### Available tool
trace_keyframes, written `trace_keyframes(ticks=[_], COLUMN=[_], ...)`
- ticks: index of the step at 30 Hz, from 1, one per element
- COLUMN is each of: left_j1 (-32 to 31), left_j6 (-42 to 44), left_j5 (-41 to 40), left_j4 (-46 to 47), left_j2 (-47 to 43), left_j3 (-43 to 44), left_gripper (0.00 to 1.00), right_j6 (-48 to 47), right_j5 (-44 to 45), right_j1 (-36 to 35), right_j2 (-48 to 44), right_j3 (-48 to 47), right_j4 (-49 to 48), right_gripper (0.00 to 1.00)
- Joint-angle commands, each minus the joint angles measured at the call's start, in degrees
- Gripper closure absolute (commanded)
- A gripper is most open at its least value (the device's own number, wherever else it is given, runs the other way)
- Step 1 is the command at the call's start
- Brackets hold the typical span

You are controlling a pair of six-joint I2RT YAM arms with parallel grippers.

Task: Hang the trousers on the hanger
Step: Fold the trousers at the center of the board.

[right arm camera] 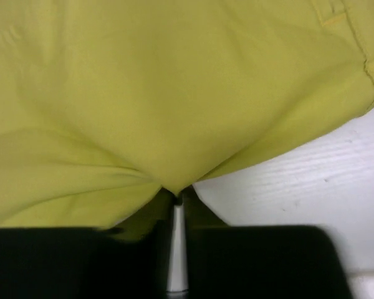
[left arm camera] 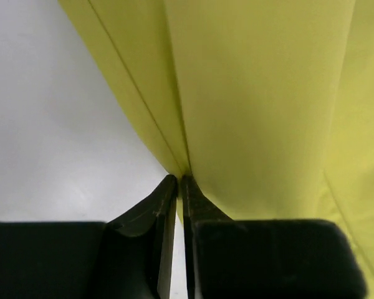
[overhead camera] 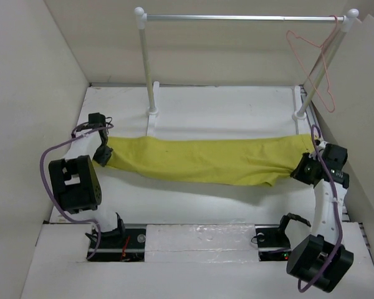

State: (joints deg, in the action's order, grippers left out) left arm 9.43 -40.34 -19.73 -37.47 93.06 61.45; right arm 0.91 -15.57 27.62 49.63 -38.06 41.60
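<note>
Plainly, we were at the grasping step: both ends of the trousers were pinched and nothing was near the hanger yet. At the left, the left gripper was closed on the cloth. Its wrist view showed the jaws meeting tip to tip on a seamed edge, with the yellow cloth fanning away from them. From there the trousers were held stretched just above the counter as one long band, in front of the white posts of the rail stand. At the right, the right gripper had the other end. Its wrist view showed the jaws nearly together, with a fold of cloth gathered to a point at their tips. We could not tell for certain which end was the waistband. Further right and higher, the hanger hung by its hook from the rail's right end, well apart from both grippers and the garment. We judged that the next move called for laying the trousers flat on the counter and letting go. The thin wire would likely swing if brushed.
</note>
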Motion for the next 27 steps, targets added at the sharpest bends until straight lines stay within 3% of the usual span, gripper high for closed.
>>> trace_keyframes(ticks=[1, 2, 3, 4, 6, 10, 12, 13, 15, 16, 18, 21, 23, 25, 27], left_j1=[1.64, 1.64, 1.64, 1.64, 1.64, 1.64, 1.64, 1.64, 2.17, 2.78, 5.75, 9.45, 9.47, 9.47, 9.47], left_j6=[0.09, -0.09, 0.69, 0.70, 0.00, -0.53, -0.62, -0.97, -2.28, -2.99, -3.43, -1.51, -0.62, 0.17, 2.27], left_j5=[-8.23, -7.70, -7.44, -7.35, -7.96, -6.91, -7.43, -8.30, -10.68, -10.95, -10.25, -7.61, -7.61, -7.43, -5.33], left_j4=[-4.44, -5.15, -4.98, -5.24, -7.35, -7.27, -5.42, -4.89, -3.05, -3.04, -1.64, 1.78, 3.19, 3.28, 5.82], left_j2=[-7.69, -8.76, -9.64, -11.04, -12.28, -15.36, -14.92, -13.70, -12.20, -10.63, -9.04, -8.24, -6.76, -3.86, -0.01], left_j3=[0.69, 0.77, 0.95, 1.30, 3.93, 6.92, 6.31, 6.14, 5.35, 5.52, 6.14, 6.14, 6.22, 6.75, 7.10], left_gripper=[0.94, 0.83, 0.50, 0.35, 0.19, 0.20, 0.23, 0.25, 0.26, 0.27, 0.26, 0.24, 0.22, 0.21, 0.20], right_j6=[-7.84, -9.16, -9.60, -9.78, -9.26, -8.90, -9.26, -8.65, -7.41, -7.32, -8.64, -8.64, -8.38, -9.08, -9.78], right_j5=[14.69, 14.35, 12.78, 11.37, 6.80, 0.39, -8.83, -10.60, -10.19, -9.48, -8.95, -5.62, -2.73, -3.84, -5.17], right_j1=[-2.91, -3.79, -4.41, -4.41, -4.41, -7.92, -14.32, -17.56, -28.81, -32.33, -42.17, -53.14, -56.78, -59.34, -60.13], right_j2=[0.64, 2.56, 3.54, 4.07, 3.55, 5.65, 6.88, 7.15, 8.03, 10.03, 12.06, 13.83, 15.23, 16.81, 19.27], right_j3=[-10.52, -11.15, -11.50, -12.38, -13.70, -21.60, -21.36, -20.13, -16.89, -16.17, -15.55, -15.46, -15.99, -16.69, -17.57], right_j4=[4.10, 3.92, 3.75, 3.75, 2.78, 1.22, -3.17, -8.94, -12.59, -14.17, -15.41, -18.13, -18.67, -19.19, -18.84], right_gripper=[0.55, 0.41, 0.36, 0.31, 0.30, 0.30, 0.34, 0.48, 0.66, 0.90, 1.00, 1.00, 0.76, 0.60, 0.58])
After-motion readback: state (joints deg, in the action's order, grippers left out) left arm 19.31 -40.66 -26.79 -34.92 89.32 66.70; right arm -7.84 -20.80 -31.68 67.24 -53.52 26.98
